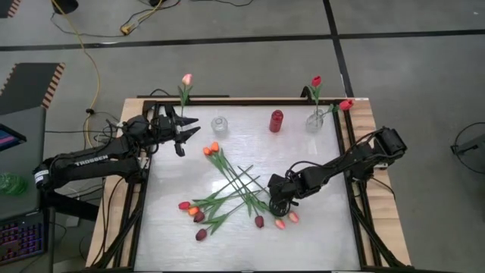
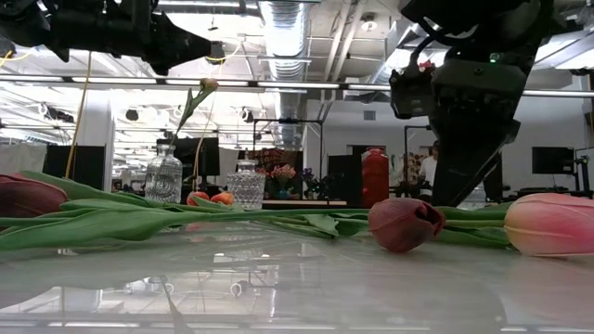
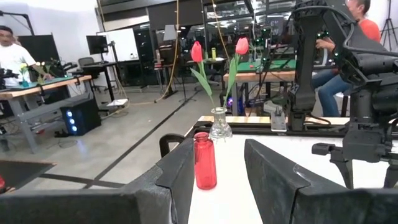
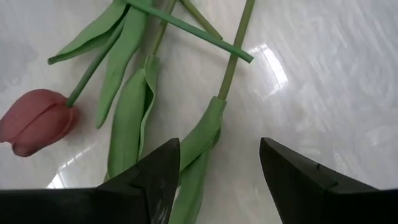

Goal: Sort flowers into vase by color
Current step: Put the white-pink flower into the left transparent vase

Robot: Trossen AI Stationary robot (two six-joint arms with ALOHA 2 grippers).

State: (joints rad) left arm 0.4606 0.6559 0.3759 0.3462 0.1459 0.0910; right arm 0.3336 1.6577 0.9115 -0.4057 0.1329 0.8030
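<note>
High view: the tulips [image 1: 231,186] lie in a crossed heap at the middle of the table [image 1: 303,243]. The right gripper [image 1: 279,203] hangs low over the heap's right end, beside a maroon head. The left gripper [image 1: 184,130] is raised near the table's far left corner, its fingers part open and empty. Along the far edge stand a vase with a pink tulip [image 1: 185,85], a clear empty vase [image 1: 220,123], a red vase [image 1: 276,120] and a clear vase with red tulips [image 1: 315,115].

Low view: a maroon tulip head [image 2: 406,224] and a pink head [image 2: 551,224] lie on the table below the right arm.

Left wrist view: the left fingers [image 3: 177,177] are part open, framing the red vase.

Right wrist view: the right fingers [image 4: 158,177] stand open, gripping nothing, just above a green stem and leaf [image 4: 205,140].
</note>
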